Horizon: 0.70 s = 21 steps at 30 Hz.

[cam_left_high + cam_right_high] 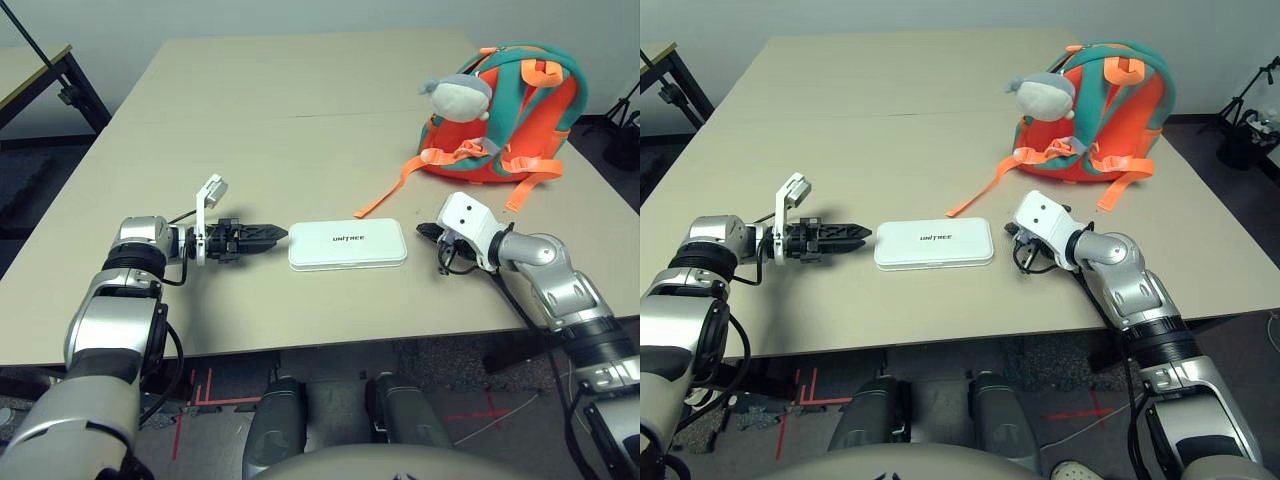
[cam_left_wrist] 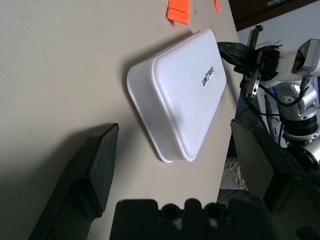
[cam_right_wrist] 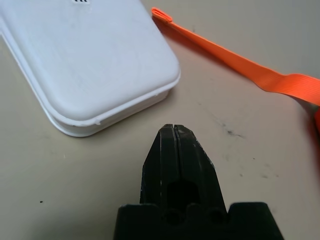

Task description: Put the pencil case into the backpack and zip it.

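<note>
One flat, smooth white pencil case (image 1: 348, 244) with rounded corners.

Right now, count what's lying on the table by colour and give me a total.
White: 1, the flat white rounded pencil case
Orange and teal: 1, the small fabric backpack
Grey: 1, the plush charm on that backpack
Total: 3

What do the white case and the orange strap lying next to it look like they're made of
The flat white rounded case looks like moulded hard plastic with a smooth semi-matte finish: soft sheen, crisp rim seam. The flat orange strap looks like woven nylon webbing, with fine ribbing visible; the exact fibre is unclear.
</note>
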### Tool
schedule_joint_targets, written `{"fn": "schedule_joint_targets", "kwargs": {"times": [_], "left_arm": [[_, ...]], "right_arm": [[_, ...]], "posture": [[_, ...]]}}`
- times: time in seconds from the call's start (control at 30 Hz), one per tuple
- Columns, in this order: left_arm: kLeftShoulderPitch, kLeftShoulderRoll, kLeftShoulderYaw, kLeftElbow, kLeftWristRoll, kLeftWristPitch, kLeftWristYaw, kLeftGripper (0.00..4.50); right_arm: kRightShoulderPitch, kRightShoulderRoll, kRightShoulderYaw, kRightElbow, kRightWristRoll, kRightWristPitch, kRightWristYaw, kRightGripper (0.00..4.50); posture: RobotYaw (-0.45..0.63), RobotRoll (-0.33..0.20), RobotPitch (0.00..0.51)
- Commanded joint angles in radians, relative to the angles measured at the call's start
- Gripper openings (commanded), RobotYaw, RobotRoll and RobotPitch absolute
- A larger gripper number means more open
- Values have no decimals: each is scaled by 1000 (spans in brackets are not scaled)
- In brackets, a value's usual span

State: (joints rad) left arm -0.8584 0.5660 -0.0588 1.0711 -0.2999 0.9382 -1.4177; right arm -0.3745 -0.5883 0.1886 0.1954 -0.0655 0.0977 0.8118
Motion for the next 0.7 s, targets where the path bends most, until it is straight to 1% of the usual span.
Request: {"fn": "schedule_joint_targets", "kwargs": {"times": [0.03, 0.13, 0.23, 0.4, 0.7], "left_arm": [[10, -6, -21, 24, 38, 4, 1, 4500], [13, -6, -20, 17, 39, -19, -26, 4500], [11, -7, -18, 22, 47, -31, -31, 4500], [7, -9, -18, 29, 63, -42, -31, 4500], [-3, -15, -18, 36, 84, -54, -34, 4500]], "right_arm": [[-7, -11, 28, 8, -27, -13, 16, 30], [-12, -2, 38, 13, -37, -11, 21, 30], [-36, 2, 78, 24, -63, -15, 45, 30], [-65, 25, 115, 28, -76, -19, 72, 30], [-156, 162, 204, 7, -99, 42, 125, 30]], "posture": [[-142, 0, 65], [-139, 0, 65], [-142, 0, 63], [-148, 0, 65], [-152, 0, 70]]}}
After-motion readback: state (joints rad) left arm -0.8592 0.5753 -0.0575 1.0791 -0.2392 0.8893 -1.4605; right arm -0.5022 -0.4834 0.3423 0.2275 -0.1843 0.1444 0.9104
